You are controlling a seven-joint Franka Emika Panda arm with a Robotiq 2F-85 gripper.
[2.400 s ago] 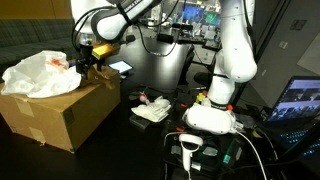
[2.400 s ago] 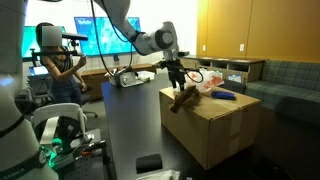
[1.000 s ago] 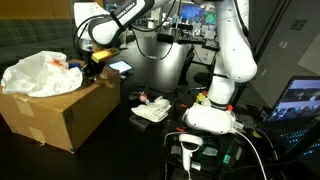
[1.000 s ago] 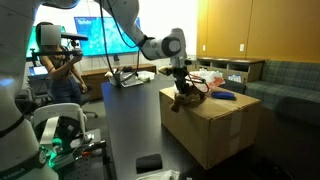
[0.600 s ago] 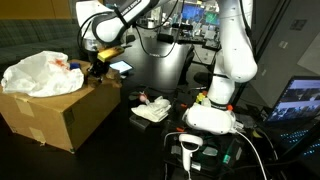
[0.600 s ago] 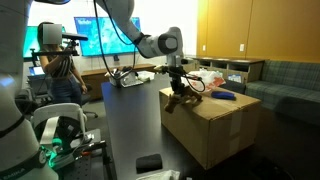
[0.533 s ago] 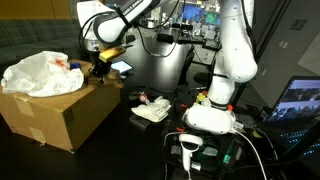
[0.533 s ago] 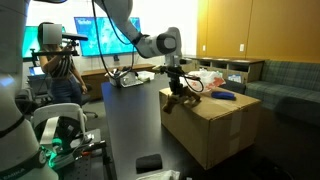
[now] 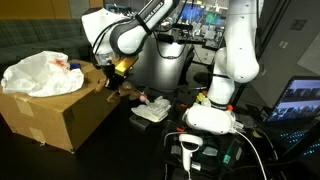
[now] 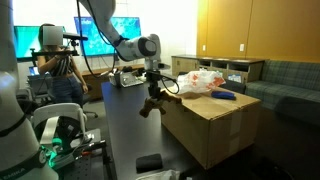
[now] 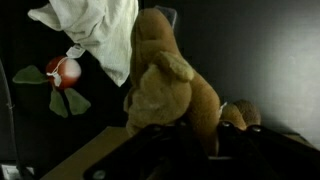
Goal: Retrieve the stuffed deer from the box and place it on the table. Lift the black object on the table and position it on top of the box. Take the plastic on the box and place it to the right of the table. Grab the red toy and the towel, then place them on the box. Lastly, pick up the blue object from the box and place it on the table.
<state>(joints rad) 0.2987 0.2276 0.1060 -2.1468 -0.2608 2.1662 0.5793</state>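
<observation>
The gripper [image 10: 152, 90] was clamped around the stuffed deer [image 10: 151, 104], which hung above the dark counter [image 10: 125, 135], just beside the box [image 10: 215, 130].

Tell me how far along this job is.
Done: nothing fully. In hand: the stuffed deer hangs from the shut end effector, clear of the box, above the table, not yet set down. Left: the plastic and blue object lie on the box; the towel and red toy sit on the table.
</observation>
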